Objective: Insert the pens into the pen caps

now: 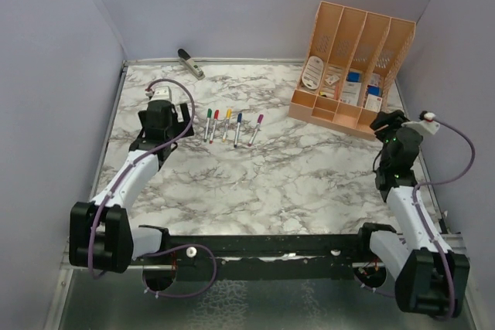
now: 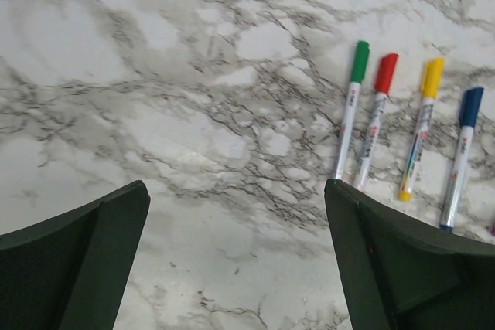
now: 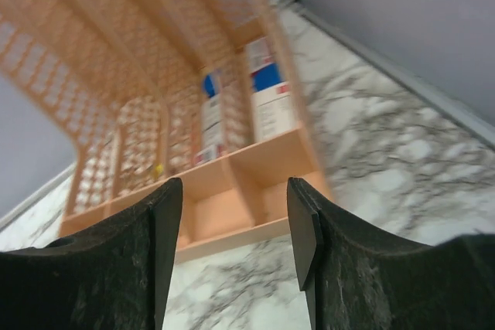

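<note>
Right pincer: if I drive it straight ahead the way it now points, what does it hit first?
Most likely the orange organizer: its low front tray sits centred between the fingers of the open right pincer. Nothing shows in between, though depth is unclear.

No writing can be read anywhere. The pens (image 2: 371, 133) carry fine print along their barrels, and the boxes (image 3: 267, 98) in the orange organiser (image 3: 224, 171) seem labelled, but all of it is too blurred.
</note>
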`<action>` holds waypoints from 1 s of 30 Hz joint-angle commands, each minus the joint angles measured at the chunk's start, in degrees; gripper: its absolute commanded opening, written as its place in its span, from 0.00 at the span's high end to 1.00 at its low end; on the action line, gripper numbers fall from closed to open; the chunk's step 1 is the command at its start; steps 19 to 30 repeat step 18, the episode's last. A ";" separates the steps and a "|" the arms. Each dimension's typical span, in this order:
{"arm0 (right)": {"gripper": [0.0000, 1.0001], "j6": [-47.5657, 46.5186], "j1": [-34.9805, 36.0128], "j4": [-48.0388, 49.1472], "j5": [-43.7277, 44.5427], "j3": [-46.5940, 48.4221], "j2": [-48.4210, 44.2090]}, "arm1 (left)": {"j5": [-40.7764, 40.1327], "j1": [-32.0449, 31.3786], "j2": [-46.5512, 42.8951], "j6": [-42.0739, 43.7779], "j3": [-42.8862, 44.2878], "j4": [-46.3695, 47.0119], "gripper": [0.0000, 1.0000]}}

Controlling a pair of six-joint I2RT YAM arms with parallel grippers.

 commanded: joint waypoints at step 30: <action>0.44 5.88 -14.61 0.41 -19.98 2.03 9.55 | -19.53 0.85 -7.11 -4.93 -4.20 1.38 0.01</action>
